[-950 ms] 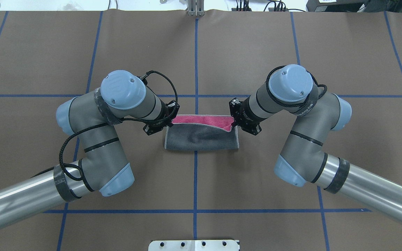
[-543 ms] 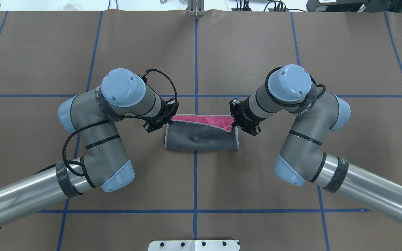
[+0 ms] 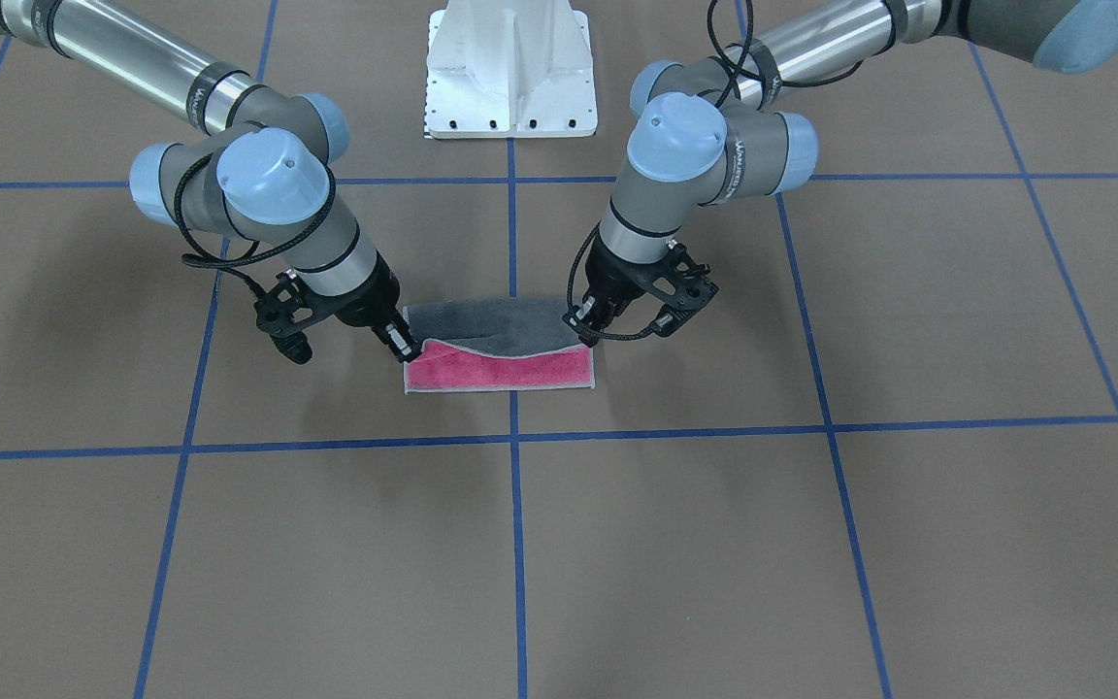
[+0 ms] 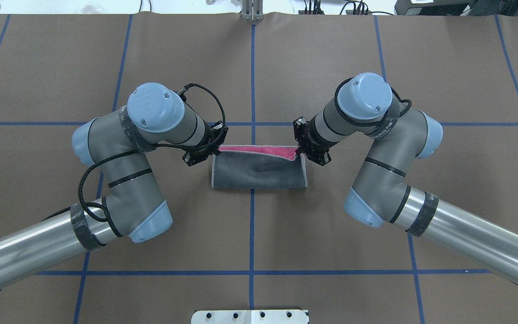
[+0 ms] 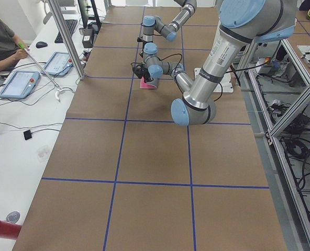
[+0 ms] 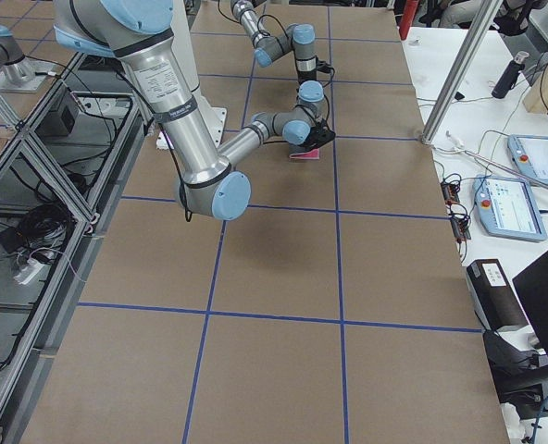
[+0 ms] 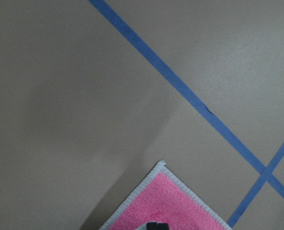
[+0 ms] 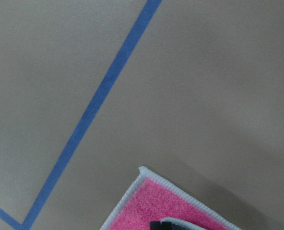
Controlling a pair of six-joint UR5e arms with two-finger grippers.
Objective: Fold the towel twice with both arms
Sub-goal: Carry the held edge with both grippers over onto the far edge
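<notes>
The towel (image 4: 259, 173) lies at the table's middle, folded over itself, dark grey face up. A narrow pink strip (image 4: 259, 149) shows along its far edge. In the front view the pink strip (image 3: 501, 372) lies in front of the grey layer (image 3: 491, 325). My left gripper (image 4: 216, 150) is shut on the top layer's far left corner; it also shows in the front view (image 3: 580, 335). My right gripper (image 4: 301, 155) is shut on the far right corner, also in the front view (image 3: 407, 351). Each wrist view shows a pink towel corner (image 7: 166, 201) (image 8: 161, 206) lying under the held layer.
The white pedestal base (image 3: 510, 68) stands behind the towel on the robot's side. Blue tape lines (image 4: 252, 225) grid the brown table. In the left side view a side table (image 5: 29, 78) with tablets and a seated operator (image 5: 0, 44) runs along the left side of the picture.
Both grippers have moved away from the robot, drawing the grey layer farther over the pink face. The pink strip has become narrower.
</notes>
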